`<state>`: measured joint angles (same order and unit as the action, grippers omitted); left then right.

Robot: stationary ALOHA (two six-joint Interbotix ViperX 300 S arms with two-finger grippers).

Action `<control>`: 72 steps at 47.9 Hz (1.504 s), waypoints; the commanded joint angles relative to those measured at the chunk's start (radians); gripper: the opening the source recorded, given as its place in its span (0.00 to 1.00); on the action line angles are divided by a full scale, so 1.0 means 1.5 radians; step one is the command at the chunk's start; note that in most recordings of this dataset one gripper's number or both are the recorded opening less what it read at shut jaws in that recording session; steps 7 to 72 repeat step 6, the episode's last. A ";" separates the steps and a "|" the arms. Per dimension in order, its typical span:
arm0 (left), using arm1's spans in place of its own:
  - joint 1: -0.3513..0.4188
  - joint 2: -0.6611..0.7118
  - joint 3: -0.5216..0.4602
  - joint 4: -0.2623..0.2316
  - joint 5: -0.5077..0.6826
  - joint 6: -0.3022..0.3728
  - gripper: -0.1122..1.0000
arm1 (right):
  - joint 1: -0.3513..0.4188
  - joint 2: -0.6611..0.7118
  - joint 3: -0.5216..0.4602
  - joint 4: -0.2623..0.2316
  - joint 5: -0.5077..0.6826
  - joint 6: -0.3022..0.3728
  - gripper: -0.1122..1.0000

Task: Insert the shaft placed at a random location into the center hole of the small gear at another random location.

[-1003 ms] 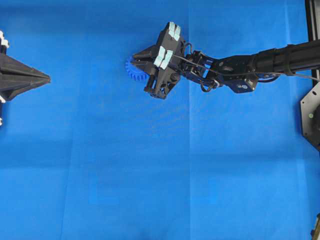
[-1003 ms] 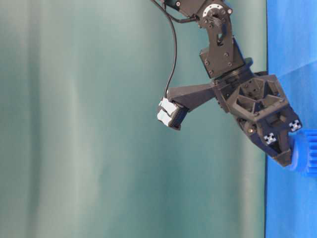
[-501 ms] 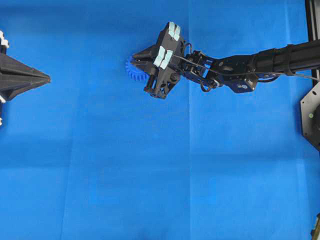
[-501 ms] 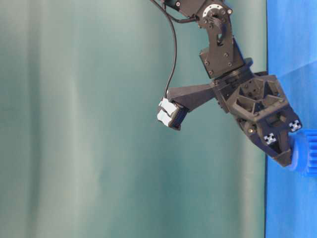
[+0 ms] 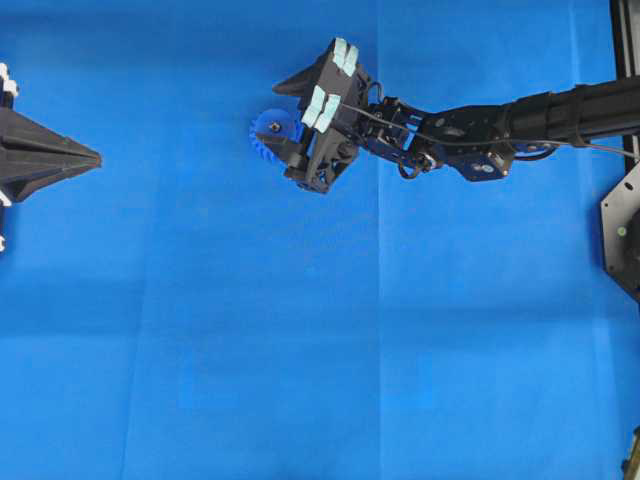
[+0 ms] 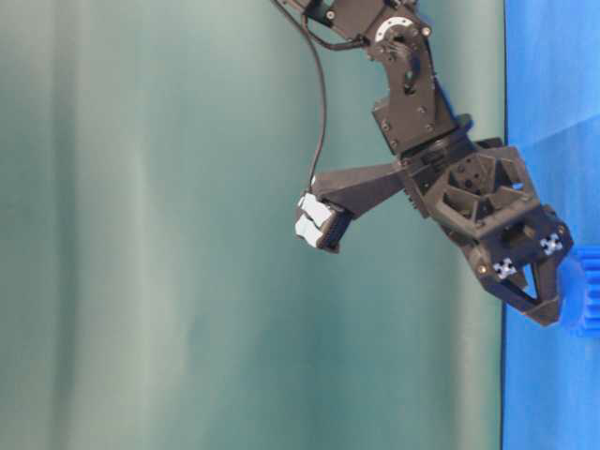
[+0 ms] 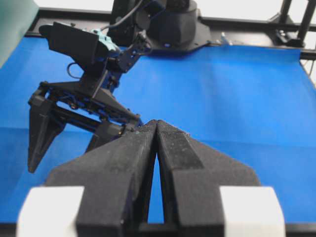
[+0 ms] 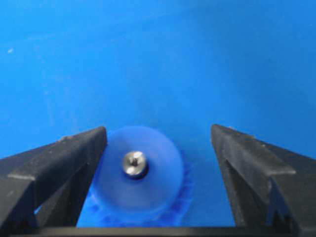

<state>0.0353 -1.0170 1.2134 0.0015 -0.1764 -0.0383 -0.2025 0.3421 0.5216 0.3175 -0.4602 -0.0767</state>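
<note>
Now, where the shaft is: we see the shaft point(image 8: 134, 164) standing in the center hole point(image 8: 140, 172) of the small gear point(image 8: 137, 174), with its shiny top poking out.
Why it stays there: we think the hole hugs the pin, so it needs no holding.
Small gear: it lies flat on the blue cloth on the desk point(image 5: 300, 330), hub up.
Right end effector: the right end effector point(image 8: 158, 163) is spread wide and let go, one finger on each side of the gear, holding nothing.
Right arm pose: it reaches in from the right and tips down over the gear.
Left end effector: the left end effector point(image 7: 157, 148) is squeezed closed on nothing, parked well apart at the left edge.
Our guess: the job looks done.
</note>
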 commanded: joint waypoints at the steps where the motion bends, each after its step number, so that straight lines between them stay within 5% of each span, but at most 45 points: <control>1: 0.001 0.002 -0.006 0.001 -0.003 -0.003 0.10 | 0.004 -0.043 -0.007 0.001 0.003 -0.001 0.87; 72: 0.001 0.002 -0.007 0.000 -0.003 -0.008 0.10 | 0.003 -0.069 -0.003 0.000 0.011 -0.003 0.82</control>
